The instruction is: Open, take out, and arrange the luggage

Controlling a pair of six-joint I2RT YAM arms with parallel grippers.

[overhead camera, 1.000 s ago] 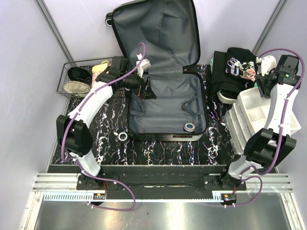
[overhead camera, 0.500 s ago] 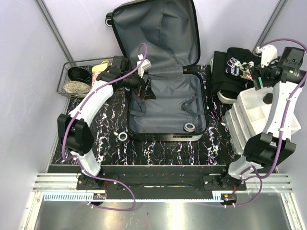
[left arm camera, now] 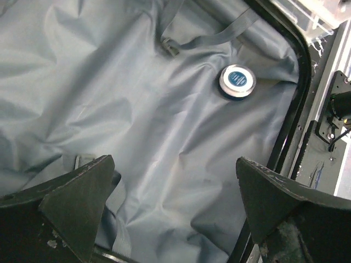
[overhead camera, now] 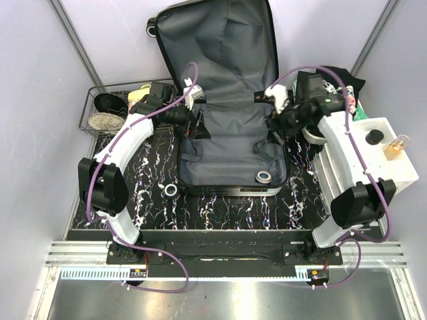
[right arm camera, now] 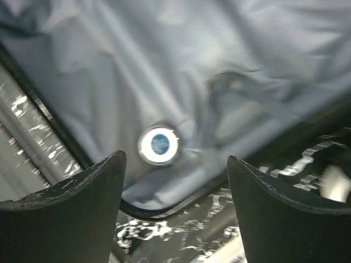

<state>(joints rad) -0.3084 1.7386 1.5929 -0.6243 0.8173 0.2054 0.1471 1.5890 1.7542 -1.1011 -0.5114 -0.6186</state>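
The luggage (overhead camera: 230,143) lies open on the table, its lid (overhead camera: 217,47) leaning against the back wall, grey lining showing. A small round tin with a blue label (overhead camera: 264,177) lies in the near right corner of its lower half; it shows in the left wrist view (left arm camera: 237,80) and the right wrist view (right arm camera: 158,144). My left gripper (overhead camera: 197,125) is open and empty over the luggage's left side. My right gripper (overhead camera: 275,125) is open and empty over the luggage's right edge, above the tin.
A black wire basket (overhead camera: 120,110) with shoes and items stands at back left. White plastic bins (overhead camera: 363,157) stand at right, with a perfume bottle (overhead camera: 395,147) on top. Black clothing (overhead camera: 330,83) lies behind them. A tape roll (overhead camera: 171,190) lies on the table by the luggage's near left corner.
My right arm has swung from over the white bins leftward to the luggage's right edge. The left arm has barely moved.
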